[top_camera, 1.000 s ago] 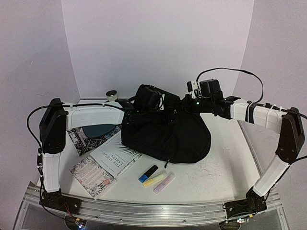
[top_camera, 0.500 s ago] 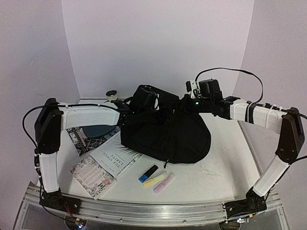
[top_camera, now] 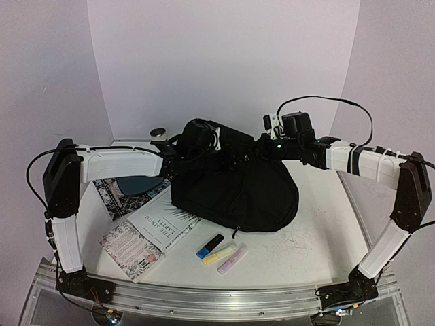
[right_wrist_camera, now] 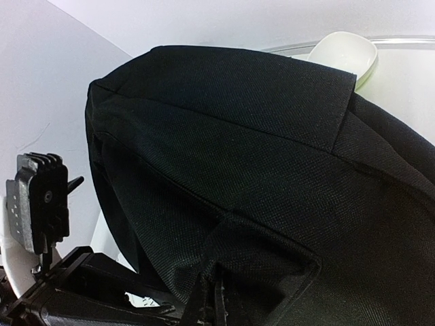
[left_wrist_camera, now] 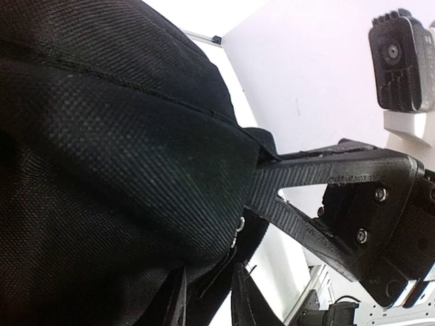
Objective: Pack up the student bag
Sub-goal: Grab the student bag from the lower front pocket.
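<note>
Far-centre on the worktop [top_camera: 309,234], student bag [top_camera: 234,193] sits in a black heap, top edge raised. Right gripper [top_camera: 262,149] at the far-right peak, jaws together, clamped on a fold of the fabric. Left gripper [top_camera: 212,144] against the far-left top; jaws in plain view, apart. Books [top_camera: 160,227] and highlighters [top_camera: 222,255] lie on the bag's near-left side.

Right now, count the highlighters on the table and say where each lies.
3. The blue highlighter, yellow highlighter and pink highlighter lie side by side just in front of the student bag. More may be hidden behind or inside it.
</note>
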You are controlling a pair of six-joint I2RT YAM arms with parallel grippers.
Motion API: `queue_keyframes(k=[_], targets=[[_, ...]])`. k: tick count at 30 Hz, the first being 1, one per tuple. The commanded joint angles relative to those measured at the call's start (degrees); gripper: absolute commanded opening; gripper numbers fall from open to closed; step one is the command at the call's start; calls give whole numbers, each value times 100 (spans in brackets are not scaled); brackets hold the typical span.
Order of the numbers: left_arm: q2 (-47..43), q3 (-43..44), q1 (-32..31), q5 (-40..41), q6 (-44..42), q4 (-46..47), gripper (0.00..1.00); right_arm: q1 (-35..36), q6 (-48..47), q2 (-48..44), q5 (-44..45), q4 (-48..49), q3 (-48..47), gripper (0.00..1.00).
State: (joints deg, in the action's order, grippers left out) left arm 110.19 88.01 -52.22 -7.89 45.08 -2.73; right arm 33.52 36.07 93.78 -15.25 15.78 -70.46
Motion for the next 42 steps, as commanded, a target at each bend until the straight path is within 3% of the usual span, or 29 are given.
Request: queue_keyframes(k=[1,42], targets=[[-63,71,-9,-211,34,246,22,85,27,-114,-242,443,-253,0],[529,573,-173,-641,26,237,18,113,119,-53,-312,540,-298,0]])
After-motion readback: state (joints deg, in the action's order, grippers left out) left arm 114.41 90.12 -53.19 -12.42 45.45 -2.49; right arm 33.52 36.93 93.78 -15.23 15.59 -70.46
